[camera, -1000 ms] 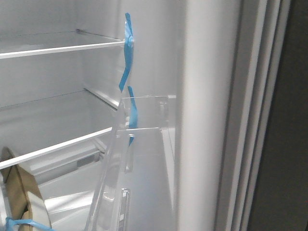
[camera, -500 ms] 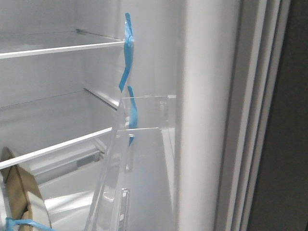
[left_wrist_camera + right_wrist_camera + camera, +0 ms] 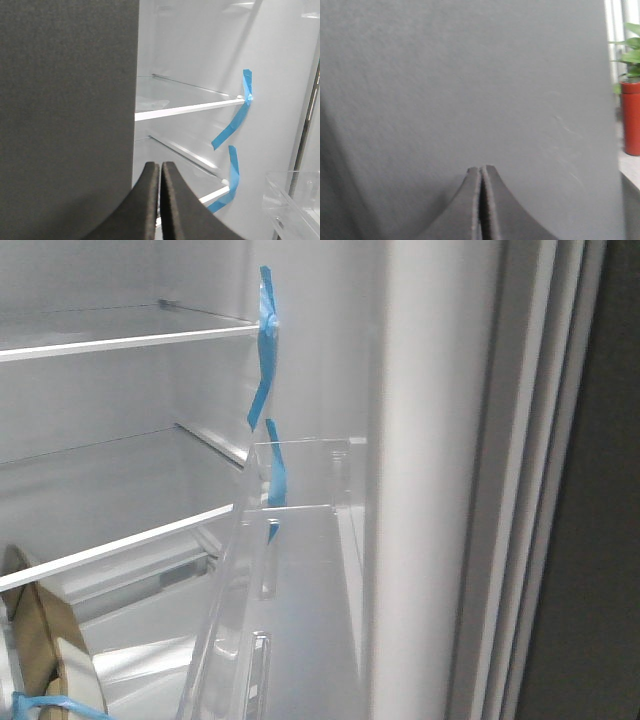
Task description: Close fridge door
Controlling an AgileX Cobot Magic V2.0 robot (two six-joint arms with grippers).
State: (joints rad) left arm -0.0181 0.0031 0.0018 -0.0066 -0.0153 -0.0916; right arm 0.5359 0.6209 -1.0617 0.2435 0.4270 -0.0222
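The fridge door (image 3: 430, 490) stands open at the right of the front view, edge-on. I see its white inner lining, its white seal (image 3: 520, 540) and a strip of its dark grey outer face (image 3: 600, 590). A clear bin (image 3: 300, 540) hangs on the lining, with blue tape strips (image 3: 265, 360) beside it. In the right wrist view the dark grey face (image 3: 470, 75) fills the frame. My right gripper (image 3: 481, 170) is shut and empty, its tips close against that face. My left gripper (image 3: 160, 165) is shut and empty in front of the open fridge interior.
White-edged glass shelves (image 3: 130, 340) run across the fridge interior. A brown cardboard piece (image 3: 45, 640) stands at the lower left. A dark grey panel (image 3: 65, 115) fills one side of the left wrist view. A plant in a red pot (image 3: 631, 115) stands beyond the door's edge.
Almost nothing has changed. The door's white lining looks a trifle wider in the front view.
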